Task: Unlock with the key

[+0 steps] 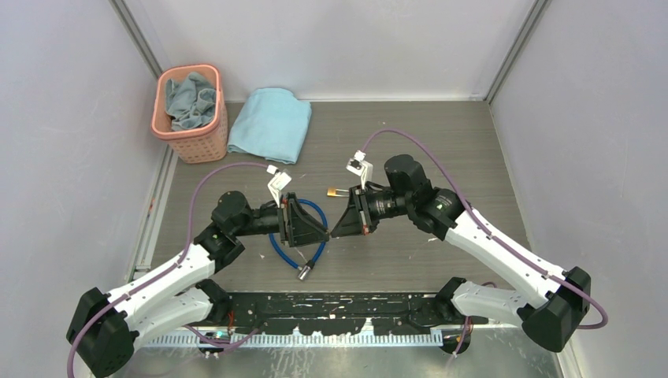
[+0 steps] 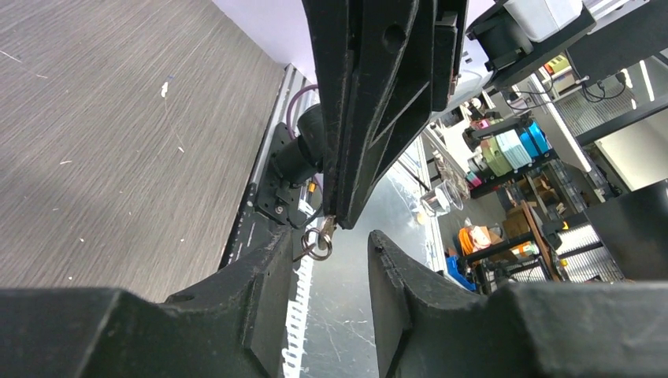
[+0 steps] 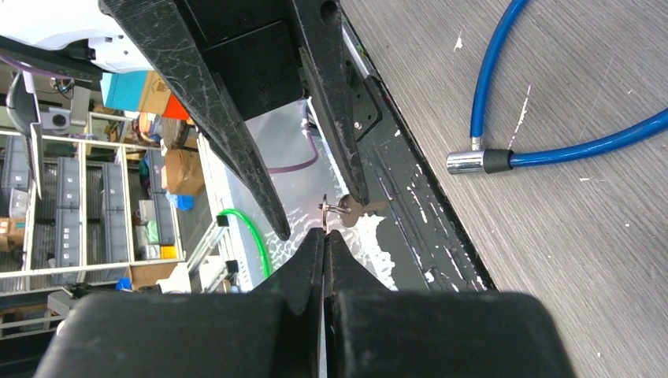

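— Where is the key?
— In the air above the counter, at the tips of the right claw, which is pinched tight on it; its ring hangs beside it.
— And the left claw?
— Partly open and holding nothing, tip to tip with the right one, the key sitting between its parted fingers, close to one of them.
— The padlock?
— Small and brass, lying on the counter just behind the two claws. The blue cable curls under the left one.
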